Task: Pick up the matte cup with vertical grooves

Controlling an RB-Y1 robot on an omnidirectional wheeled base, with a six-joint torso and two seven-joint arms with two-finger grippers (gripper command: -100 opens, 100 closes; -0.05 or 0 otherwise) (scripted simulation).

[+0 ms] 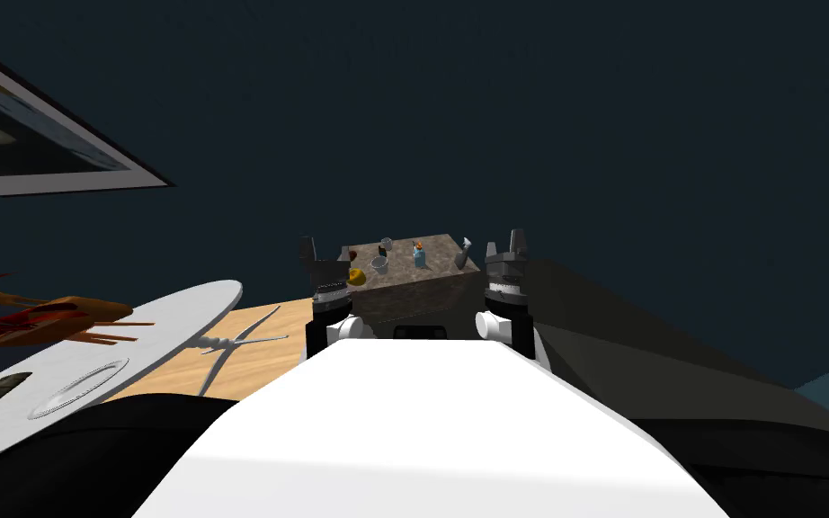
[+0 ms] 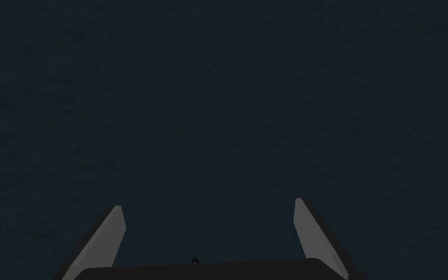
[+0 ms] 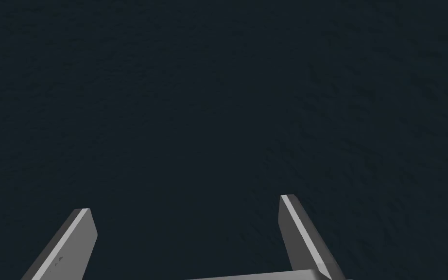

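A dark blue-grey wall (image 1: 512, 108) takes up most of the head view, with a white-framed picture (image 1: 35, 135) slanting across the upper left of the frame. At the centre stands a small table with a mottled brown, stone-like top (image 1: 435, 256), and its contents are tiny at this range. There is a dark cup (image 1: 351, 255) at the top's left edge and a pale cup (image 1: 379, 264) just right of it. A smaller pale cup (image 1: 386, 243) sits behind those. A blue bottle with an orange top (image 1: 419, 255) is near the middle, and a grey vase (image 1: 462, 257) is at the right edge. A yellow object (image 1: 357, 277) shows at the front left corner. One of these cups must be the grooved one, but no grooves can be made out, so I cannot tell which. In the lower left a white oval table (image 1: 179, 315) carries a plate (image 1: 80, 387), with a red and orange object (image 1: 35, 319) beside it and a strip of light wood floor (image 1: 260, 360) beyond. The left gripper (image 1: 323, 252) and right gripper (image 1: 505, 243) rise on either side of the brown table, short of it and touching nothing. In the left wrist view the left gripper (image 2: 208, 209) has its fingers (image 2: 113, 233) spread wide with nothing between them, and behind them is the flat dark blue of the wall. The right wrist view is much the same, with the right gripper (image 3: 184, 204) holding its fingers (image 3: 72, 238) wide apart and empty.
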